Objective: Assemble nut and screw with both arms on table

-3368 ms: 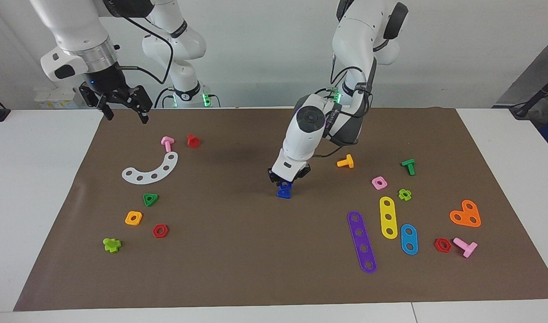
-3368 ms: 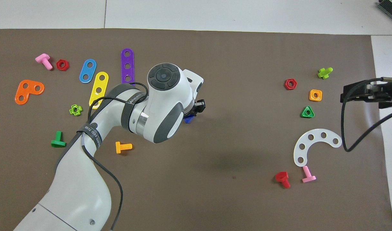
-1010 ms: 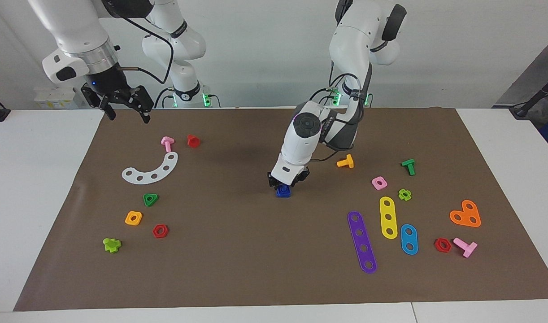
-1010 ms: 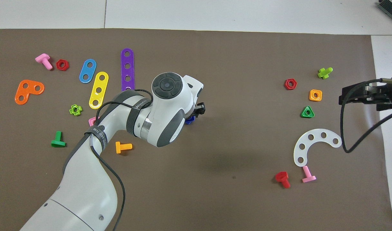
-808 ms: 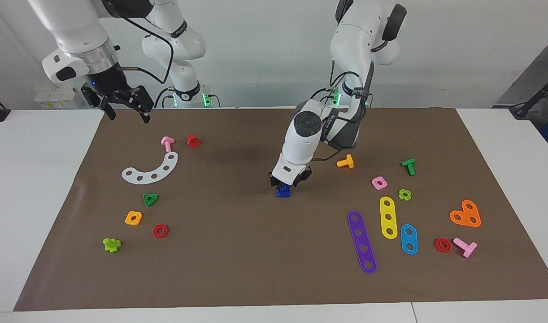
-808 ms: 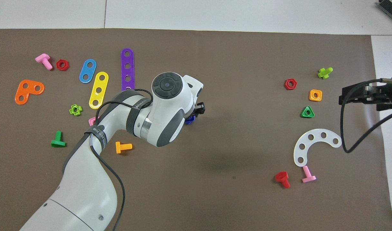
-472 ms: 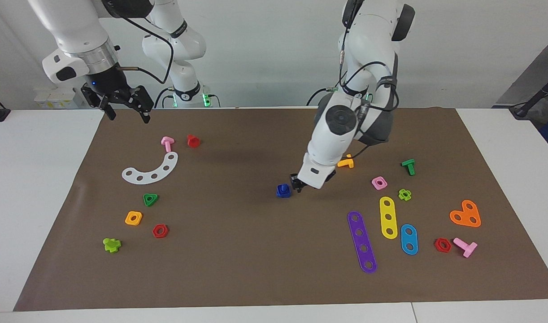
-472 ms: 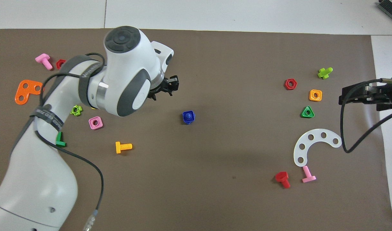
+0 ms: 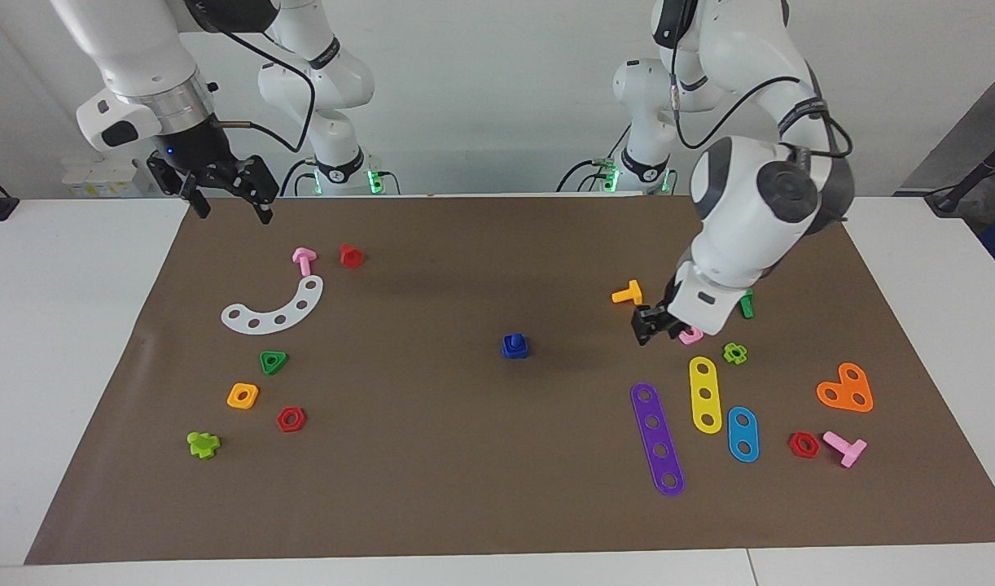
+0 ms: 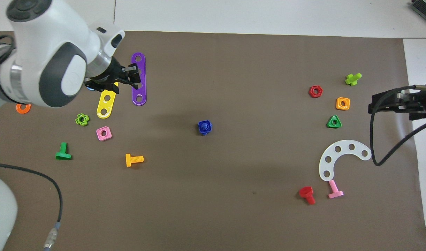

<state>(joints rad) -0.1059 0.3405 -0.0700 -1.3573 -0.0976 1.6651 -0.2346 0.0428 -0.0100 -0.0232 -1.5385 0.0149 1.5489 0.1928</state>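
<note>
Nut (image 9: 514, 347) sits on screw, apparently seated: light, stiff, slippery; grip its flat sides; left gripper (image 9: 649, 325) empty, opening unclear; right gripper (image 9: 227, 195) spread

One camera sits high across the desk (image 9: 74, 342), facing the two arms and taking in the whole brown mat (image 9: 432, 488) from a fair way off. The other hangs above the arms' own end, looking forward and steeply down, somewhat closer. They are half a turn apart. Both share the mat and the blue bolt (image 9: 514, 346) (image 10: 205, 127) at its middle.
</note>
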